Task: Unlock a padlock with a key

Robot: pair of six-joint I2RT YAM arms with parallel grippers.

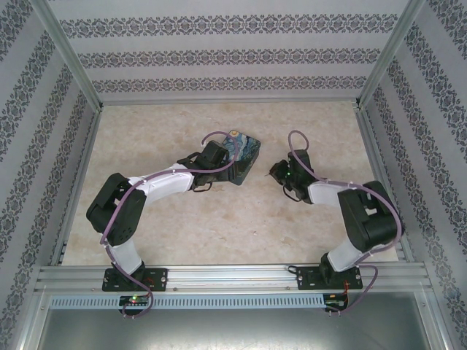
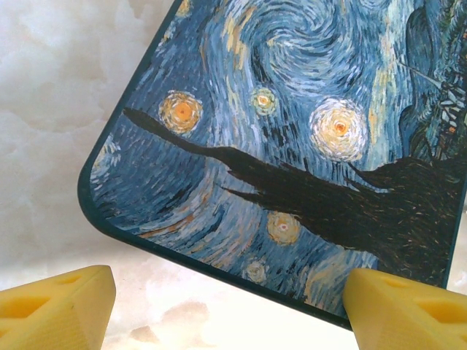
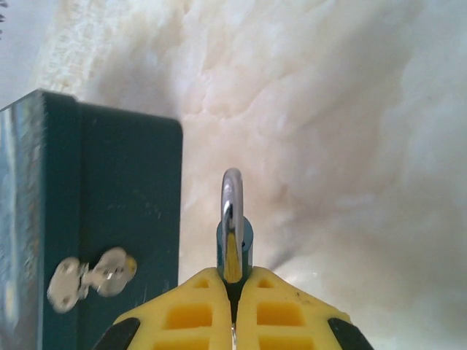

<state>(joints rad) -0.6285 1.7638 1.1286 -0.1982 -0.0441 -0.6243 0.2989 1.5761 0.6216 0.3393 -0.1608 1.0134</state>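
My right gripper (image 3: 233, 283) was closed, its two yellow fingertips pressed almost together, and it pinched the padlock (image 3: 235, 242) between them. Only the upper part of the small blue body showed above my fingertips. The thin silvery shackle (image 3: 232, 191) stood up from it, pointing away from my wrist, and it looked closed into the body. The padlock hung over the pale marbled table (image 3: 343, 117); I could not tell whether it touched the surface.

Just to the left of the padlock, apart from it, stood the dark teal side wall of the painted tin (image 3: 124, 189). A small silvery metal fitting (image 3: 91, 281) sat low on that wall, but it was too blurred for me to say what it was.

My left gripper (image 2: 230, 313) was spread wide and gripped nothing. One yellow fingertip (image 2: 55, 306) hung over bare table beside the tin's rounded corner, and the other overlapped the lid's near edge. I could not tell whether either one touched the tin.

From above, the tin lay near the middle of the table, with my left gripper at its near side and my right gripper close by on its right.
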